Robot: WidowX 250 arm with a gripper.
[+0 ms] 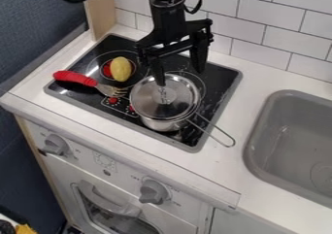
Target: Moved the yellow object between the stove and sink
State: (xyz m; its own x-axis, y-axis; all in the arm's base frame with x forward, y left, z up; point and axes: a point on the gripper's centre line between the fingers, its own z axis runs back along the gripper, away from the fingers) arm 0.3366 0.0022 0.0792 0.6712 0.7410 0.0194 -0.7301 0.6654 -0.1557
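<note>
Well, the black pincer [179, 72] is hanging over the shiny round metal pot [156, 123], fingers standing wide apart, holding nothing; the oval yellow object [121, 69] is lying on the glassy stove [219, 85].

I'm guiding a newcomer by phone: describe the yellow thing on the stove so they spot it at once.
Find the black stovetop, left of the gray sink. On its left burner, near the red-handled utensil, lies a yellow egg-shaped object. Unlike that utensil and the lidded metal pot, it has no handle.

Black arm [169, 17] upright; fingers [200, 53] downward, well apart
</note>
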